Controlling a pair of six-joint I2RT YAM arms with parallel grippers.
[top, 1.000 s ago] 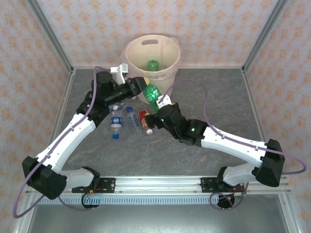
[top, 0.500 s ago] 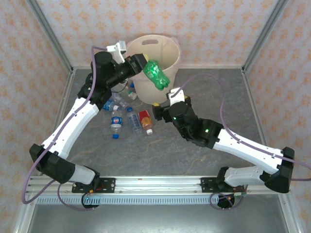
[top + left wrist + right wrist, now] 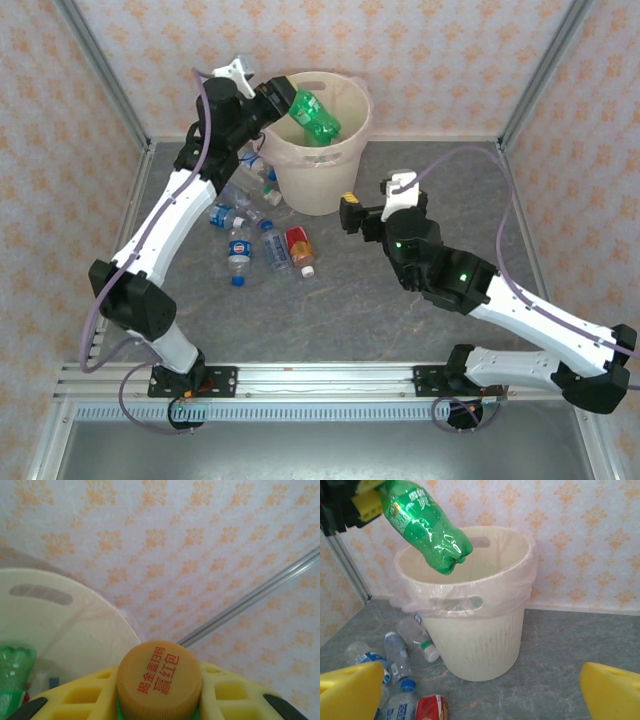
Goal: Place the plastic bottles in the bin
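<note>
While the left gripper (image 3: 278, 98) is clamped on the neck end of a green bottle (image 3: 315, 113), it holds that bottle tilted over the open mouth of the bin (image 3: 322, 190) at the upper centre of the top view. The bottle's base points toward the lower right, above the rim. In the left wrist view, the bottle's orange cap (image 3: 159, 680), printed with red characters, sits at the bottom centre between the yellow fingers (image 3: 80, 696). The bin's cream inner wall and a slot handle curve along the left side. A second green bottle (image 3: 12, 672) lies inside the bin at the lower left edge.

Near the middle of the top view, the right gripper (image 3: 350, 212) hangs just to the lower right of the bin, apart from it. Its jaws are spread wide and hold nothing. In its wrist view, the yellow fingertips (image 3: 350, 690) sit in the two bottom corners with the bin between them.

Several loose bottles (image 3: 250, 235) lie on the grey table (image 3: 450, 190) at the lower left of the bin. Among them is a red-labelled bottle (image 3: 298, 248), and some have blue caps.
</note>
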